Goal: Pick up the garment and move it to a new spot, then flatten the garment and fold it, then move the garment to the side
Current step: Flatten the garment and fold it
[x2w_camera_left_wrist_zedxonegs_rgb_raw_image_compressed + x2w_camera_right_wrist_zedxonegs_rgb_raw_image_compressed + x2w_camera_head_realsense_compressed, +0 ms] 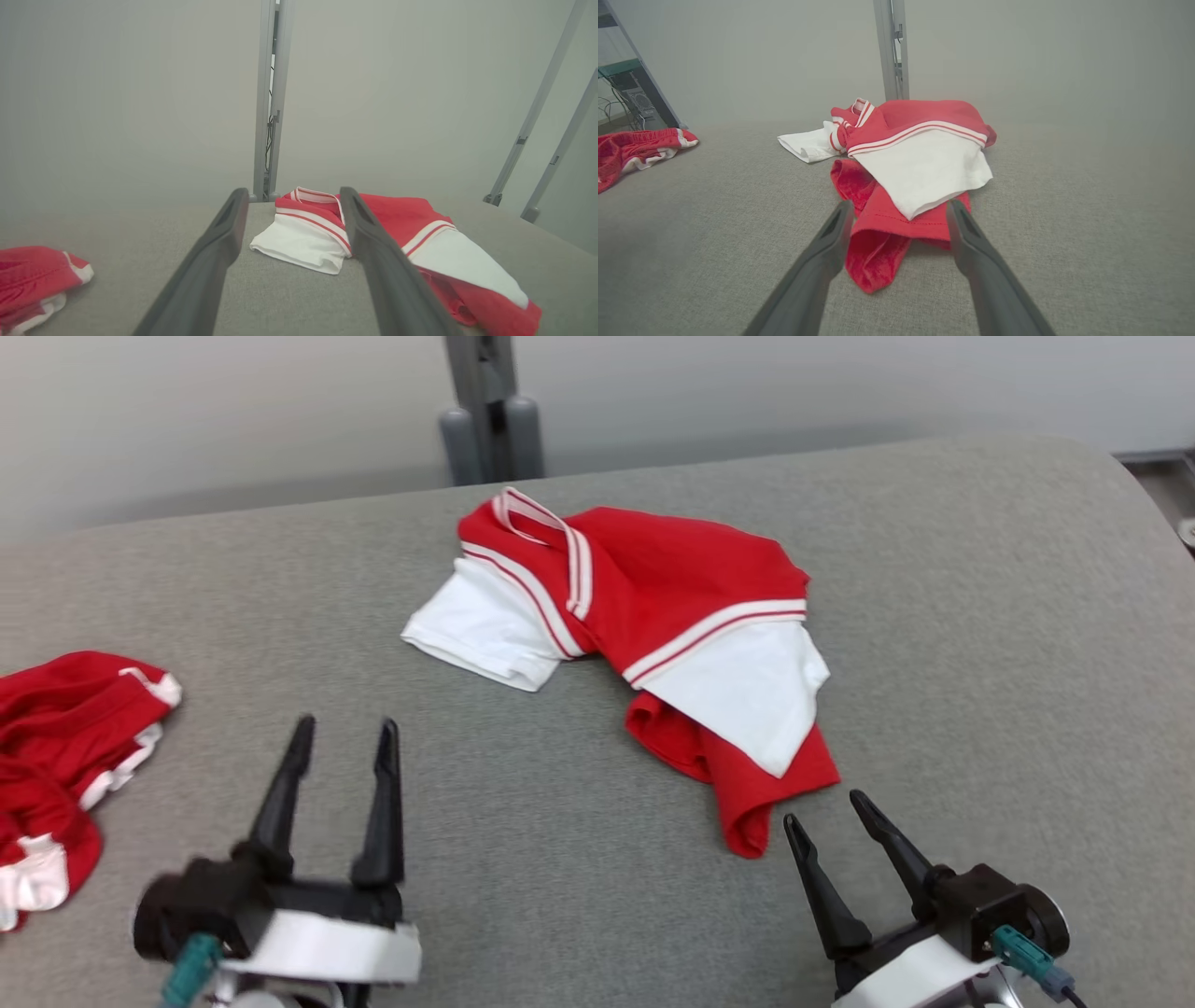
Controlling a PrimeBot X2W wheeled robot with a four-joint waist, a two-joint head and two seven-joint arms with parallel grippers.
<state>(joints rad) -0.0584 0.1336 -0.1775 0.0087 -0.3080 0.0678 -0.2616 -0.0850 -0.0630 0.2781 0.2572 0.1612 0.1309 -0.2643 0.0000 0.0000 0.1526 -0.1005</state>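
Note:
A red garment (pixel 653 588) with white sleeves and white-striped trim lies crumpled at the middle of the grey table (pixel 980 616). It also lies ahead in the left wrist view (pixel 397 233) and the right wrist view (pixel 906 154). My left gripper (pixel 344 739) hovers open near the front left, well short of the garment, nothing between its fingers. My right gripper (pixel 823 807) stands open at the front right, its fingertips just short of the garment's red lower hem (pixel 882 242).
A second red and white garment (pixel 56 747) lies bunched at the table's left edge, also seen in the left wrist view (pixel 37 280). A grey post (pixel 490 420) rises behind the table's far edge. Bare grey surface surrounds the middle garment.

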